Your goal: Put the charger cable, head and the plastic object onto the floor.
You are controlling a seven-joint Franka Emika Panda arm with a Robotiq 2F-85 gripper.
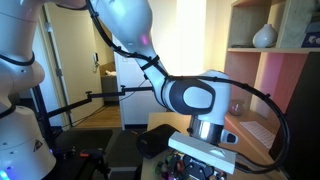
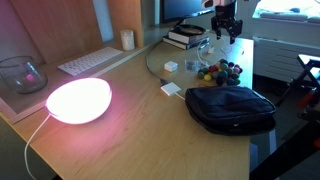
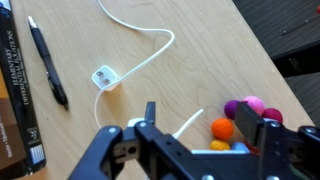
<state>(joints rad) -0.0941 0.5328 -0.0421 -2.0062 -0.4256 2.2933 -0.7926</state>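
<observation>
The charger cable (image 3: 150,52) is a thin white cord that curves across the pale tabletop to the head (image 3: 104,77), a small white plug block. In an exterior view the head (image 2: 171,66) lies toward the table's far end. The plastic object (image 3: 232,112) is a cluster of coloured balls: orange, purple, pink, yellow and blue. My gripper (image 3: 208,125) hangs right over it, open, with the orange ball and a white strip between the fingers. In an exterior view the gripper (image 2: 226,25) stands above the cluster (image 2: 222,72). A patch of brown floor (image 1: 98,114) shows behind the arm.
A black pen (image 3: 48,62) and a dark book (image 3: 10,100) lie left of the head. A black pouch (image 2: 232,108) sits by the near table edge, with a white adapter (image 2: 172,89) beside it. A glowing pink lamp (image 2: 78,100), keyboard (image 2: 85,62) and glass bowl (image 2: 20,75) stand farther off.
</observation>
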